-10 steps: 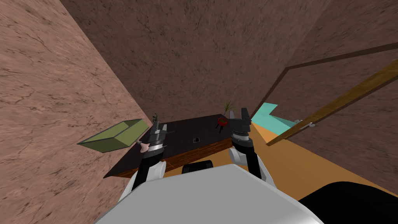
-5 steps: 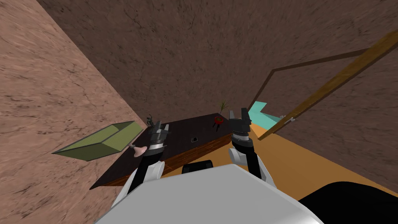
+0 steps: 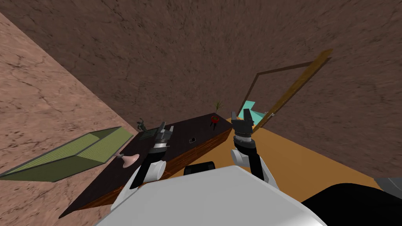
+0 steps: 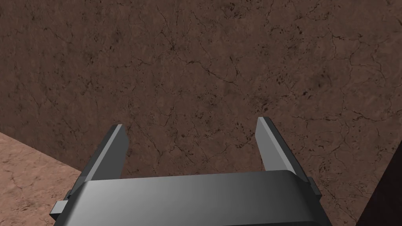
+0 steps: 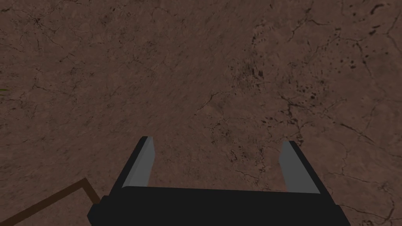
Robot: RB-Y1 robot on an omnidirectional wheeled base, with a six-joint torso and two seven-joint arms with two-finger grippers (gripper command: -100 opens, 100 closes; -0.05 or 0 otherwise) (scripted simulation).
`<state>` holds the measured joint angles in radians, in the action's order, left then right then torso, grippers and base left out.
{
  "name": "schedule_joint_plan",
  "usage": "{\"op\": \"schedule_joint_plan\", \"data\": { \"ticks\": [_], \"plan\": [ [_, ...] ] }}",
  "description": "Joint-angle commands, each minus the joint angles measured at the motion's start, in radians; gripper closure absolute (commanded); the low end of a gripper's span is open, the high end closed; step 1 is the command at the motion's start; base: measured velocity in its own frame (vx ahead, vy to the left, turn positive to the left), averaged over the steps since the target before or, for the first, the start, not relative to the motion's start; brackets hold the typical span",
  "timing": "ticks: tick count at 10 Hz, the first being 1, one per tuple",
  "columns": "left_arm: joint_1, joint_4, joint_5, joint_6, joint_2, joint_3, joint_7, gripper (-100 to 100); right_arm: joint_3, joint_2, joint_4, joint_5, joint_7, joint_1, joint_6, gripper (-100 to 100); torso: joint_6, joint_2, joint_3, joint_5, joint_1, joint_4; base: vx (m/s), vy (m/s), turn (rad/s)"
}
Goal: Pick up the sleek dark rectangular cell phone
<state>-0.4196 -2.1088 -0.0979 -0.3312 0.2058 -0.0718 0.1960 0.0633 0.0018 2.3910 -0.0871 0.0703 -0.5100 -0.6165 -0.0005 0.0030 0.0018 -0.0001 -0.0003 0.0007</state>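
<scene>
Your left end effector (image 3: 166, 127): fingers spread, empty, raised over the dark tabletop (image 3: 117, 176). Your right end effector (image 3: 240, 116): likewise spread and empty, by the tabletop's end. Cell phone (image 3: 192, 140): small dark slab lying flat on the tabletop between the two, touching neither. Probably light, rigid, slick and thin, so pinch its long edges from above. Apart from it: red potted plant (image 3: 214, 119), green figurine (image 3: 142, 126), pink knobbed object (image 3: 129, 160), olive open box (image 3: 78, 151). Nothing appears to block your approach.

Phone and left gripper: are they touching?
Apart. In the head view the phone lies on the table, and bare tabletop separates it from the open left gripper.
</scene>
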Motion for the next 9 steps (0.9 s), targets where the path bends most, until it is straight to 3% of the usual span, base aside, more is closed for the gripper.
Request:
{"op": "schedule_joint_plan", "data": {
  "ticks": [1, 2, 3, 5, 8, 9],
  "plan": [
    [0.023, 0.023, -0.05, 0.026, 0.027, -0.009, 0.019, -100, 0.0, 0.0, 0.0, 0.0, 0.0, 0.0, 0.0, 0, 0.0, 0.0, 0.0, 0.0, 0.0, 0.0, -0.027, -0.011, -0.162],
    [0.041, 0.044, -0.079, 0.048, 0.053, -0.016, 0.038, -100, 0.0, 0.0, 0.0, 0.0, 0.0, 0.0, 0.0, 0, 0.001, -0.001, -0.001, 0.0, 0.0, 0.0, -0.041, -0.016, -0.372],
    [0.041, 0.044, -0.091, 0.048, 0.053, -0.016, 0.038, -100, 0.0, 0.0, 0.0, 0.0, 0.0, 0.0, 0.0, 0, 0.001, 0.0, 0.0, 0.0, 0.0, 0.0, -0.04, -0.01, -0.103],
    [0.078, 0.092, -0.16, 0.099, 0.104, -0.031, 0.079, -100, 0.0, 0.0, 0.0, 0.0, 0.0, 0.0, 0.0, 0, 0.001, -0.001, 0.0, 0.0, 0.0, 0.0, -0.036, -0.022, -0.282],
    [0.097, 0.119, -0.222, 0.127, 0.129, -0.039, 0.101, -100, 0.0, 0.0, 0.0, 0.0, 0.0, 0.0, 0.0, 0, 0.001, -0.001, -0.001, 0.0, 0.0, 0.0, -0.028, -0.02, -0.154],
    [0.116, 0.147, -0.263, 0.157, 0.153, -0.047, 0.124, -100, 0.0, 0.0, 0.0, 0.0, 0.0, 0.0, 0.0, 0, 0.0, -0.001, -0.001, 0.0, 0.0, 0.0, -0.024, -0.023, -0.214]
  ]
}}
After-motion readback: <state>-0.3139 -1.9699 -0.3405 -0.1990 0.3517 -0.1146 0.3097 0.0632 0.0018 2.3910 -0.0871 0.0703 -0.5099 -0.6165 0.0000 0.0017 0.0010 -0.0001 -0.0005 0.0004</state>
